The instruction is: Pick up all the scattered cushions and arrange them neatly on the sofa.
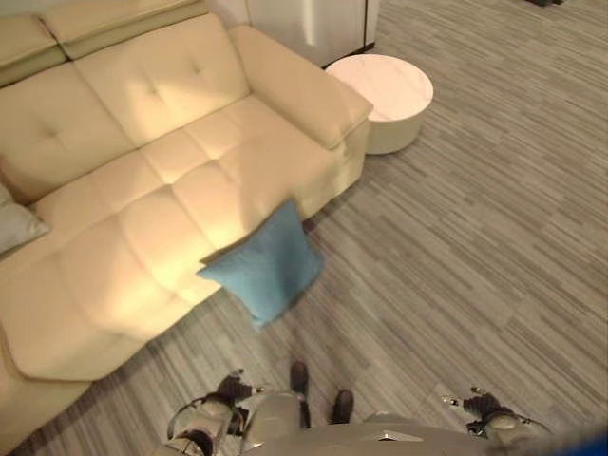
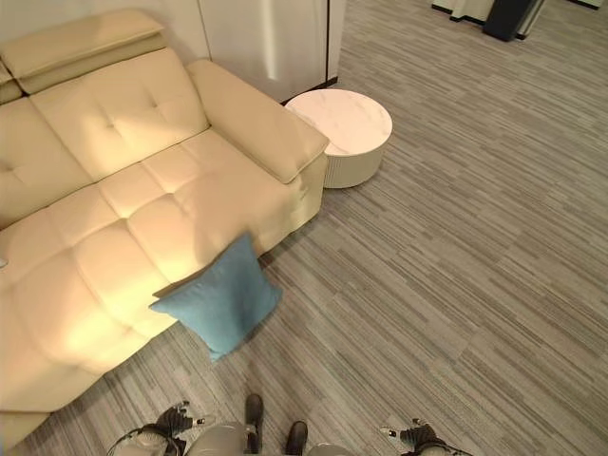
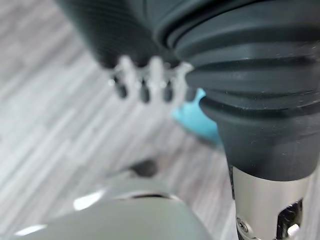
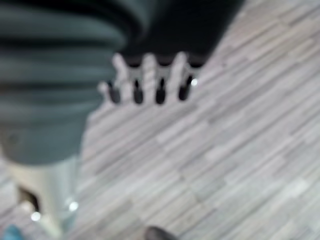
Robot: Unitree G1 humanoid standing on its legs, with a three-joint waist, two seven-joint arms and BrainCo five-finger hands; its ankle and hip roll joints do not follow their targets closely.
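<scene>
The blue cushion (image 1: 266,263) is propped on its lower edge on the striped grey floor (image 1: 456,256), leaning back against the front edge of the cream sofa (image 1: 142,190), near the sofa's armrest end. Its upper edge rises just above the seat's front edge; its lower edge touches the floor. In the left wrist view a sliver of that cushion (image 3: 197,116) peeks out, mostly hidden behind the dark ribbed cover, so its shape there is hard to make out.

At the far left edge of the left eye view, a pale grey cushion (image 1: 14,226) sits on the sofa seat, cut off by the frame, so its full outline cannot be told.

Beyond the sofa's armrest stands a round white side table (image 1: 385,95), just beside the sofa's end, top bare. Behind it a pale panel or cabinet (image 2: 271,38) runs up out of frame.

The left hand (image 3: 145,82) hangs low over the floor, fingers straight and spread apart, holding nothing. The right hand (image 4: 150,80) hangs the same way on the other side, fingers loose and apart, nothing between them, blurred floor past them. In the eye views both hands sit at the very bottom edge, partly cut off, well apart from the blue cushion.
</scene>
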